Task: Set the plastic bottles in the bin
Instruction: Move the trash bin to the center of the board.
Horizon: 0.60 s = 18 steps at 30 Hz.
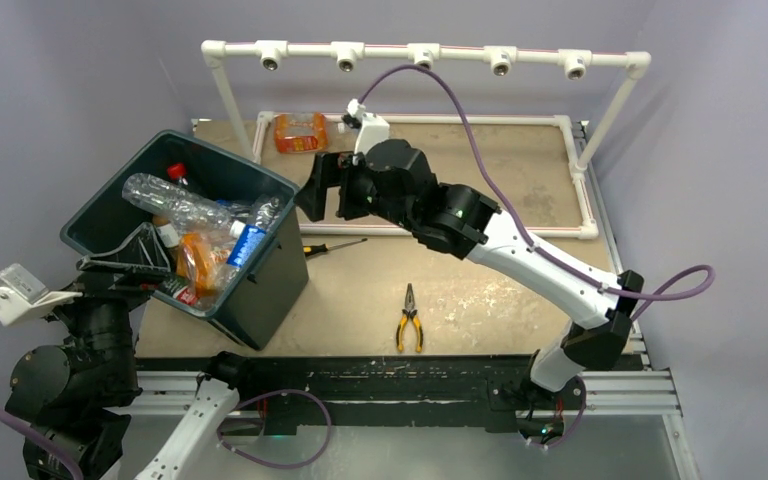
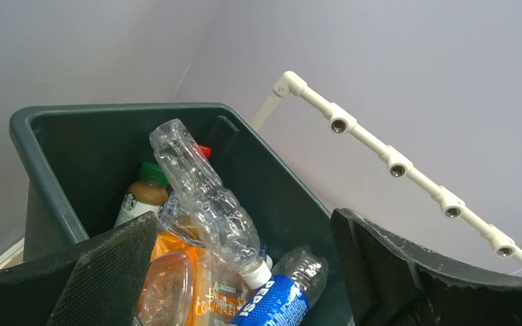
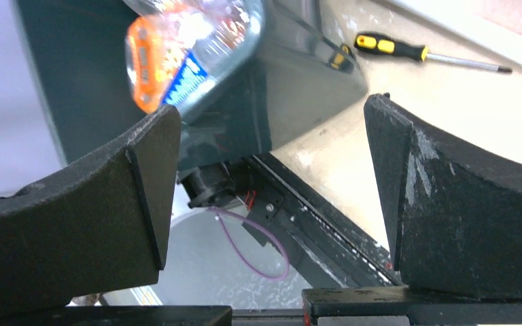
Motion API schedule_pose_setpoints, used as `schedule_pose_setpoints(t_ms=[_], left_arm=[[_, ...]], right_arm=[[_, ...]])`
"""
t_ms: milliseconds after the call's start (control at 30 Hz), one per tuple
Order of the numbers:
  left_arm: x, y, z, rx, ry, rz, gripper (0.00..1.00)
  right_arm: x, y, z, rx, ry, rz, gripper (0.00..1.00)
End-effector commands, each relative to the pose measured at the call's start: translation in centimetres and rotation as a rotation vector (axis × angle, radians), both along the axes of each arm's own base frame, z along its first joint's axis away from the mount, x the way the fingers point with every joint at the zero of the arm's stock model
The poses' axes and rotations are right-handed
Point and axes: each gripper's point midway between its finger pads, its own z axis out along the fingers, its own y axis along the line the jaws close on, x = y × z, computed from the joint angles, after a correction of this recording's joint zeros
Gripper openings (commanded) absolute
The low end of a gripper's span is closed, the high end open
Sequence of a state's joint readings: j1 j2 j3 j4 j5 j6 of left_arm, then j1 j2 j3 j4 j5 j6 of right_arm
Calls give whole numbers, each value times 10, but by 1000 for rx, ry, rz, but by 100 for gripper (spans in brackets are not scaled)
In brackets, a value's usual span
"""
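The dark teal bin [image 1: 260, 270] stands tilted at the table's left edge. In it lie a clear crushed bottle [image 1: 175, 200], an orange one [image 1: 200, 260] and a blue-labelled one [image 1: 247, 243]. Another orange bottle [image 1: 300, 132] lies at the back of the table. My left gripper [image 1: 135, 258] hovers open over the bin's near-left rim, holding nothing. Its wrist view looks down on the clear bottle [image 2: 204, 197], the Pepsi bottle [image 2: 285, 292] and a green-capped bottle [image 2: 143, 193]. My right gripper [image 1: 325, 187] is open and empty, just right of the bin's far corner, and faces the bin's wall [image 3: 306, 75].
A yellow-handled screwdriver [image 1: 335, 246] lies right of the bin, and yellow-handled pliers [image 1: 410, 320] lie near the front edge. A white pipe frame [image 1: 425, 52] rises along the back and right of the table. The black rail [image 1: 410, 385] runs along the front.
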<state>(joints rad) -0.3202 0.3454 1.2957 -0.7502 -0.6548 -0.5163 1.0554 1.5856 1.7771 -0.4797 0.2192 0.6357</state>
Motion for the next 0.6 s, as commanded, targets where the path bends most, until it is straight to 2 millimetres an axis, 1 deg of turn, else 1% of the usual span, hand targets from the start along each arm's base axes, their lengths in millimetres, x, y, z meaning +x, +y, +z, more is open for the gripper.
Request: schedule_pose_setpoints(t_ms=[0, 133, 300, 467, 500, 567], left_arm=[[-3, -1, 0, -12, -12, -6, 99], [-7, 1, 0, -14, -16, -7, 99], [-12, 3, -1, -13, -21, -4, 99], [-11, 1, -4, -10, -17, -15, 99], [-11, 0, -5, -11, -18, -16, 99], [-10, 0, -6, -11, -18, -20, 99]], right_arm=[[1, 13, 24, 7, -3, 33, 99], [9, 37, -2, -81, 32, 71, 99], [16, 46, -18, -133, 48, 70, 99], [23, 54, -27, -176, 48, 72, 98], [24, 56, -24, -174, 41, 75, 97], [25, 61, -26, -183, 39, 89, 92]])
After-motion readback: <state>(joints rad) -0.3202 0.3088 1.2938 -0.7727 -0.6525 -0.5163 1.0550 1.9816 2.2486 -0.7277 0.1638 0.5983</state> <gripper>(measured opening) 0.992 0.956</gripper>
